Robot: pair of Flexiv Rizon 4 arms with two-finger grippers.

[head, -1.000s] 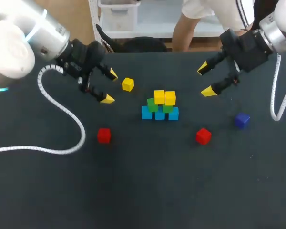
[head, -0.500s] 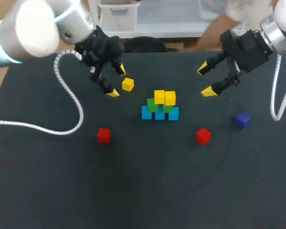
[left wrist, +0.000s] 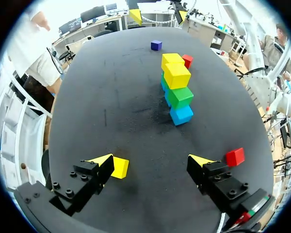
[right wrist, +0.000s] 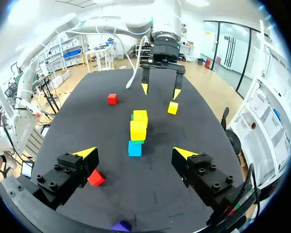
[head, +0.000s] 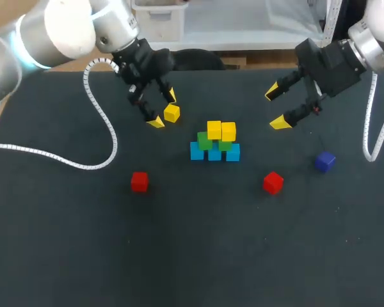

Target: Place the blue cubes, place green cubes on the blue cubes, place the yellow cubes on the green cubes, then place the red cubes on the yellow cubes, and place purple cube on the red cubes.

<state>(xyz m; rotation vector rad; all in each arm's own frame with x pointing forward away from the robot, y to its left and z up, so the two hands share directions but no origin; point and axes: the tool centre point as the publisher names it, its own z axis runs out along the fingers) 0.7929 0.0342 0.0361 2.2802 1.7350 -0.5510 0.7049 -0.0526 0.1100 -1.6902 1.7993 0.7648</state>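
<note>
Swinging over the black counter (head: 179, 256), the left arm (head: 70, 29) is bringing its jaws, spread apart, around the loose yellow cube (head: 172, 113) beside the cube stack (head: 215, 142); the right jaws are gaping too. Probably light and rigid, the cube is inviting a pinch on opposite flat faces.

Dark, matte table (head: 198, 256), faintly speckled with pale dust, filling nearly the whole head view up to its straight far edge. Evenly lit from above, leaving only short, soft shadows on the black surface.
</note>
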